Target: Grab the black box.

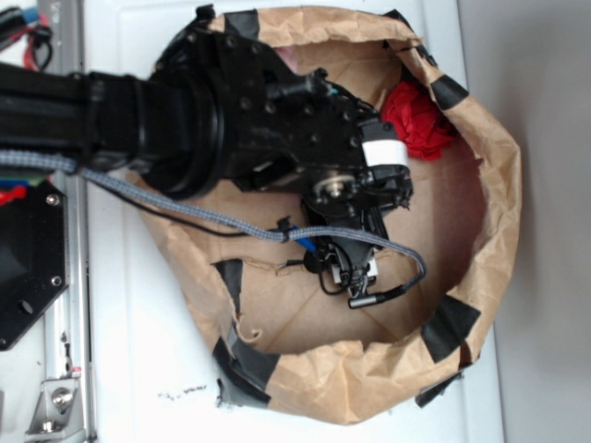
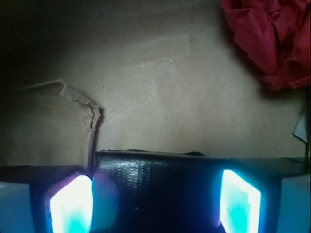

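Gripper [image 2: 155, 199] is spread wide, its two glowing fingertip pads [image 2: 73, 204] at either side of the small flat glossy black box w/ leather-like grain [image 2: 160, 189], which sits between them low in the wrist view. Can't tell if pads touch the box sides yet; looks like a gap on both. Box lies on the floor of the brown paper bag w/ black tape patches [image 1: 480, 185], well apart from the crumpled red cloth [image 2: 272, 43] at the far side. In the exterior view the box itself is hidden under the black arm and gripper [image 1: 355, 277].

Step in hand, I'd say: closing on the box. To do it well: keep wrist level, drop fully so pads meet the thin edges not the top, stay centred, squeeze slowly — glossy surface prob. slips. Watch the torn paper flap [image 2: 82, 102] nr the left pad; don't pinch it along w/ the box.
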Controlling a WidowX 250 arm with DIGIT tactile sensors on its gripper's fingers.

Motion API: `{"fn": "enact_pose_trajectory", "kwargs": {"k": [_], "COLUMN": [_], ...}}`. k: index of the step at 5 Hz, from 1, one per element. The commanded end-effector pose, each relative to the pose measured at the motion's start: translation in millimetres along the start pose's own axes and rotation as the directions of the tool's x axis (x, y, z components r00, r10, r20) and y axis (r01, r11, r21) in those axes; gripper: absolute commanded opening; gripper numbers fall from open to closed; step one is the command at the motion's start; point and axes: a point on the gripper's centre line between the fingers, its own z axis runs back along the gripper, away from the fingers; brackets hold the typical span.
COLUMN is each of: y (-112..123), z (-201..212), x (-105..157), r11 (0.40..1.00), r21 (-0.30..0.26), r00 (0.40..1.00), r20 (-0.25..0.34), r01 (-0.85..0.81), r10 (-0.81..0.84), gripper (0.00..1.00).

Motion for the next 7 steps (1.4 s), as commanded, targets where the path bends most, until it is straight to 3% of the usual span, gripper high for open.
{"fn": "enact_pose_trajectory", "kwargs": {"k": [1,3,4,5,6,7], "y": [0.8,1.5,0.8,4.2,14.6,15.2], "z": [-10.3,15.7,66.0,113.4,142.3,143.4], "x": [-17.8,-15.5,-13.4,8.7,21.6,25.9], "r11": [1.0,1.0,0.998,0.995,0.998,0.999], "r21": [0.016,-0.006,-0.054,-0.094,-0.055,-0.024], "r00": [0.999,0.999,0.999,1.0,0.999,0.999], "r20": [-0.035,-0.036,-0.031,-0.013,-0.018,-0.013], "r01": [0.016,0.022,0.032,0.022,-0.028,-0.03], "r10": [-0.015,-0.022,-0.034,-0.024,0.027,0.03], "gripper": [0.0,0.0,0.0,0.0,0.0,0.0]}}
